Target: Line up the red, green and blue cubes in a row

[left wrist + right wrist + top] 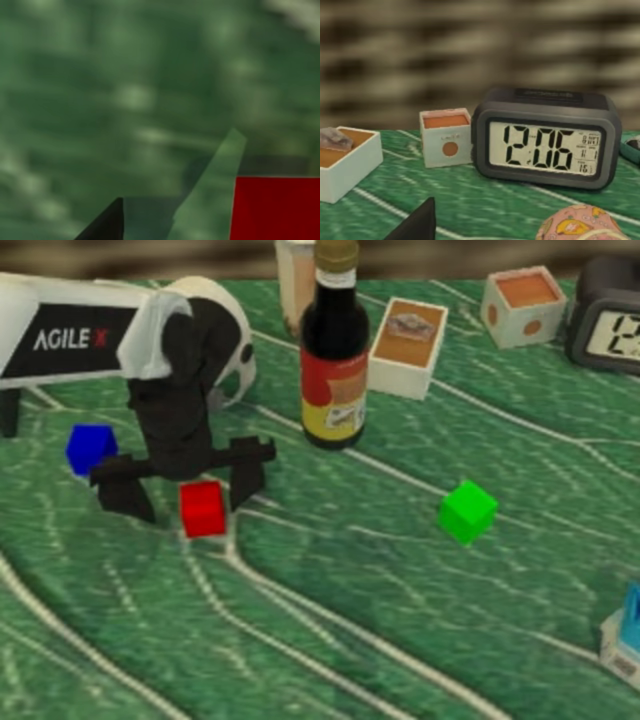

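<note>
The red cube lies on the green cloth at the left. My left gripper is open, low over the cloth, with the cube in the gap between its fingers and touching neither. Up close in the left wrist view, the red cube shows as a flat face beside one dark fingertip. The blue cube lies just left of that gripper, behind its left finger. Alone at centre right sits the green cube. My right arm is outside the top view, and its wrist camera faces the back of the table.
A dark sauce bottle stands behind the red cube, with a brown-topped white box beside it. An orange-topped white box and a digital clock are at the back right. A pale-blue carton is at the right edge.
</note>
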Controlling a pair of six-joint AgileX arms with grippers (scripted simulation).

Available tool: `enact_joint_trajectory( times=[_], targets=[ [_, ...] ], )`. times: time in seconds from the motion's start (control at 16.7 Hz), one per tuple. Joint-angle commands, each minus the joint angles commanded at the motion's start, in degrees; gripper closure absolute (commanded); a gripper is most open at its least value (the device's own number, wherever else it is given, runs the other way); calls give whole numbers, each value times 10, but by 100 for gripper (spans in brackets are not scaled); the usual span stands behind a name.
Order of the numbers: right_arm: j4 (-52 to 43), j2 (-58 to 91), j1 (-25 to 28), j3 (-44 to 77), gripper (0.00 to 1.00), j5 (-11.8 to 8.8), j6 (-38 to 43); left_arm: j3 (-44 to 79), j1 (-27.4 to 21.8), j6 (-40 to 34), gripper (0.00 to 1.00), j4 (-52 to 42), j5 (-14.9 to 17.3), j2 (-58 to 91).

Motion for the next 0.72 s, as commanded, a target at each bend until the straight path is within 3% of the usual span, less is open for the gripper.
enact_joint_trajectory(
  times=[0.42,0.72],
  targets=[
    [0,0,0,0,0,0,0,0,0,0,98,0,0,0],
    [0,0,0,0,0,0,0,0,0,0,100,0,0,0]
  ],
)
